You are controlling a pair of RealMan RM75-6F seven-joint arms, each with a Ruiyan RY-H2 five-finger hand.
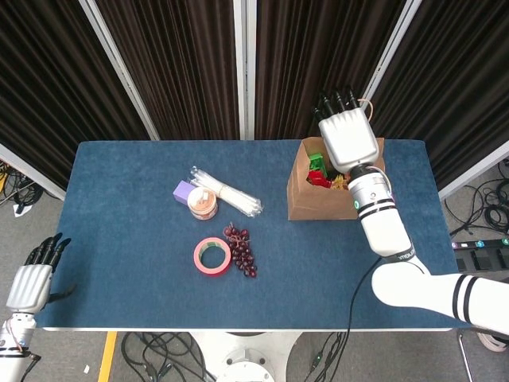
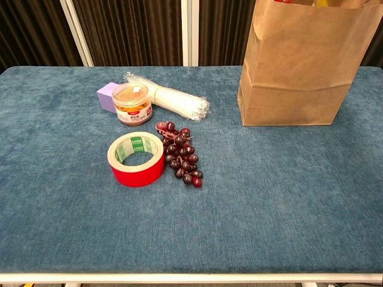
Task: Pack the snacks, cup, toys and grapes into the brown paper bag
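On the blue table (image 1: 119,239), the empty, fingers-extended right hand (image 1: 347,134) above the brown paper bag (image 2: 299,66) should clear its rim before reaching leftward for the grapes (image 2: 181,156).

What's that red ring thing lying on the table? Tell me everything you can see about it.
It is a roll of red tape, lying flat on the blue table cloth with its hole facing up. The outer band is red and glossy; the inner core looks like white card with green printing. A bunch of dark purple grapes lies right against its right side. A small snack jar stands just behind it, apart. Neither hand is near it.
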